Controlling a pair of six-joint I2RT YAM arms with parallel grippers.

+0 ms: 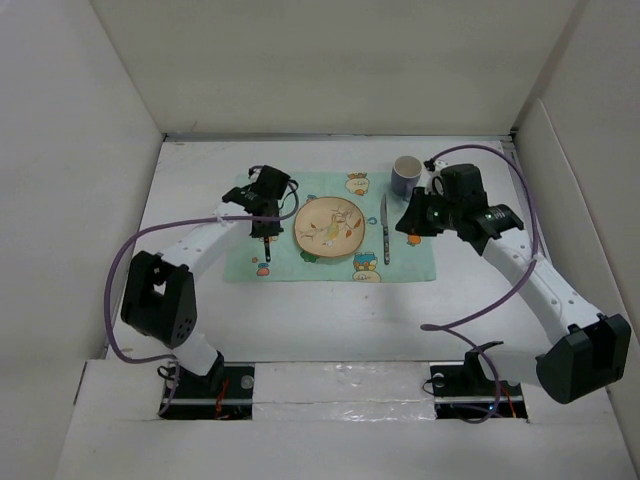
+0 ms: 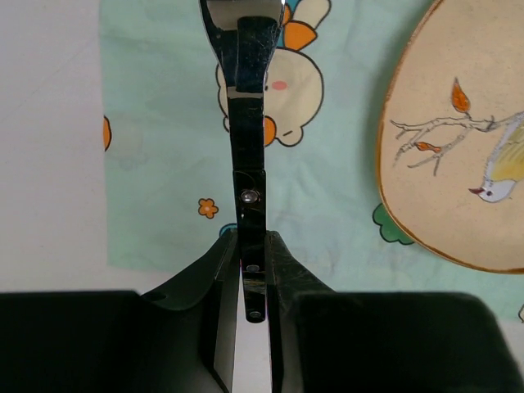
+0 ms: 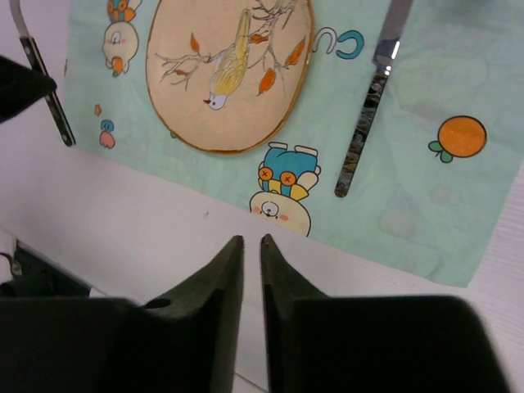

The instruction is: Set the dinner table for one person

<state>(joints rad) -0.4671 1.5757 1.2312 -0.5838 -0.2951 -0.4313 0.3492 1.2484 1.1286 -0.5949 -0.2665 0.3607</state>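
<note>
The white dinner table [image 1: 320,320] carries a mint-green placemat [image 1: 400,262] with a beige bird-printed plate [image 1: 330,228] in its middle. A black-handled knife [image 1: 384,230] lies on the mat right of the plate, and a grey cup [image 1: 406,175] stands at the mat's far right corner. My left gripper [image 1: 263,228] is shut on a black-handled utensil [image 2: 250,164] and holds it over the mat left of the plate [image 2: 458,147]; its head is cut off by the frame edge. My right gripper [image 3: 252,239] is shut and empty, above the mat, right of the knife [image 3: 364,123].
White walls [image 1: 90,150] border the table on the left, back and right. Purple cables [image 1: 505,290] loop from both arms over the table. The held utensil also shows at the left edge of the right wrist view [image 3: 45,86].
</note>
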